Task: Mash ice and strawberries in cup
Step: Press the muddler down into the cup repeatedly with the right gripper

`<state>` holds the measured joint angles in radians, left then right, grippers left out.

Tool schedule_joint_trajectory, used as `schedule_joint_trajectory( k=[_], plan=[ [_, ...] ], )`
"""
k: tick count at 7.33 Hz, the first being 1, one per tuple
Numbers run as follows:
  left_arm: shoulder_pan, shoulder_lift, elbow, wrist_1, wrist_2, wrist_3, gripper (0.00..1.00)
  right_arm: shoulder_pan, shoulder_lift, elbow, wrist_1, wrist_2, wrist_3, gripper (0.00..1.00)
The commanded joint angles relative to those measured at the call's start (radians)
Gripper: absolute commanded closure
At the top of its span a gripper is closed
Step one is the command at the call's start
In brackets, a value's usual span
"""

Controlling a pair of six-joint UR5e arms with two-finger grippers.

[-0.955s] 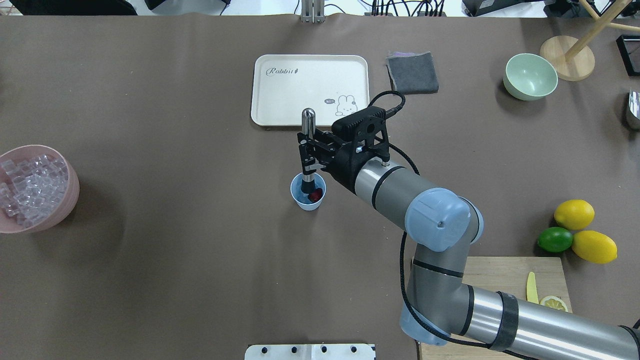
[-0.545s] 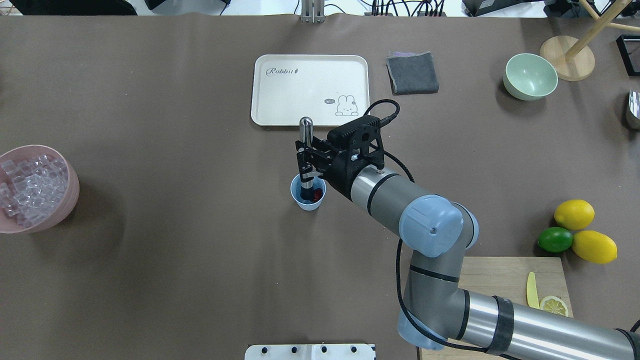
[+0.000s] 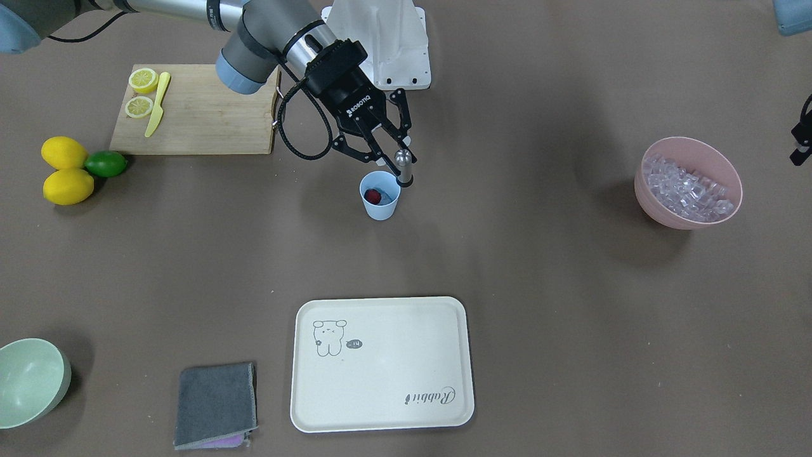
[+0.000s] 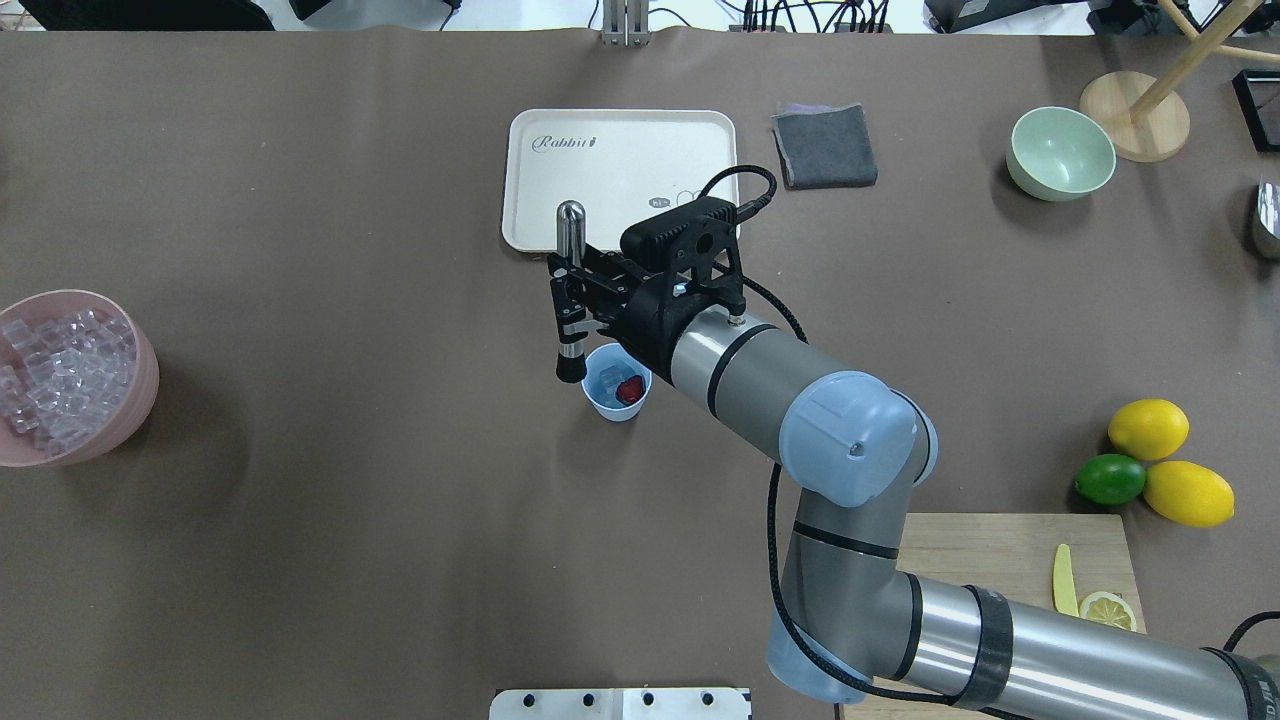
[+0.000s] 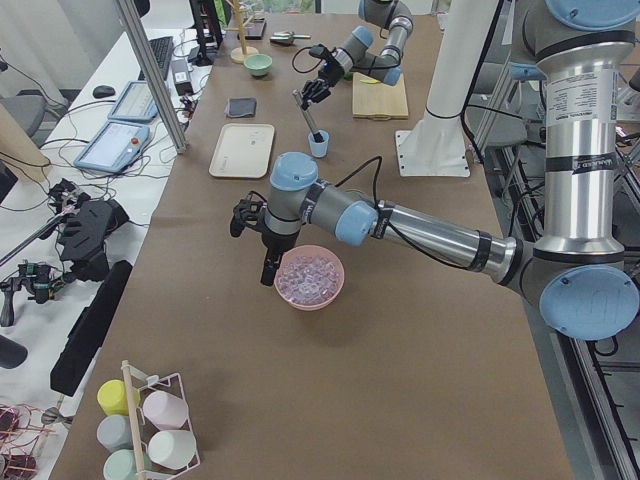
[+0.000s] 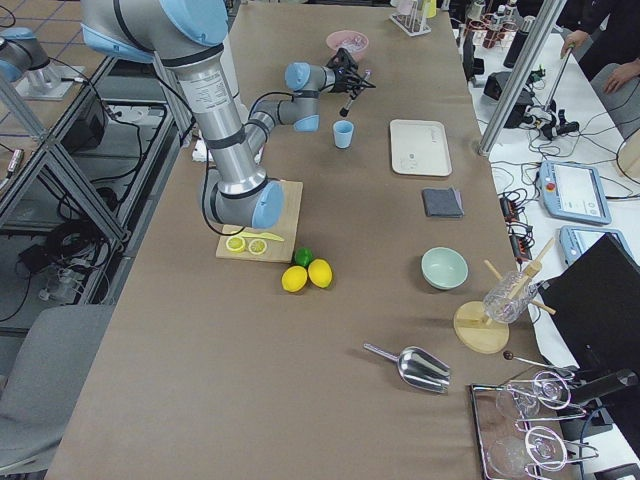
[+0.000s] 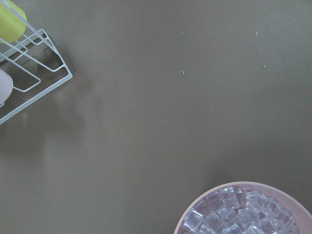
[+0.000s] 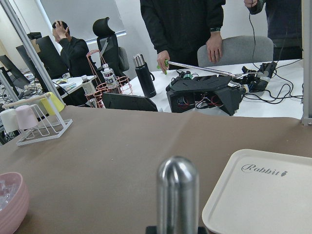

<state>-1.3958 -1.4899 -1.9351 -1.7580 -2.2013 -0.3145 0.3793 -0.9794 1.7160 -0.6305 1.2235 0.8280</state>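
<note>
The light-blue cup stands mid-table and holds one red strawberry and an ice cube. It also shows in the front view. My right gripper is shut on a silver muddler with a black tip. The tip is out of the cup, close to the rim on its left. The muddler's top shows at the bottom middle of the right wrist view. My left gripper hangs beside the pink bowl full of ice; it is open.
A cream tray lies behind the cup, with a grey cloth and a mint-green bowl to its right. Two lemons and a lime sit near a cutting board. A wire cup rack stands near the pink bowl.
The right gripper has lifted the muddler out of the cup and moved it to the left. The strawberry and ice now show uncovered in the cup.
</note>
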Motion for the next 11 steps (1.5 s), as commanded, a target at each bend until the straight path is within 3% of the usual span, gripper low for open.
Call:
schedule_joint_trajectory(
  k=[1,9,11],
  plan=[
    [0.0,0.0,-0.001,0.0,0.0,0.0,0.03,0.003,-0.016,0.045,-0.051,0.001,-0.007,1.0],
    [0.0,0.0,-0.007,0.002,0.0,-0.003,0.03,-0.01,-0.042,-0.059,-0.035,-0.007,-0.021,1.0],
    [0.0,0.0,-0.016,0.003,0.0,-0.003,0.03,0.004,-0.038,-0.029,-0.038,0.001,-0.024,1.0]
  ],
)
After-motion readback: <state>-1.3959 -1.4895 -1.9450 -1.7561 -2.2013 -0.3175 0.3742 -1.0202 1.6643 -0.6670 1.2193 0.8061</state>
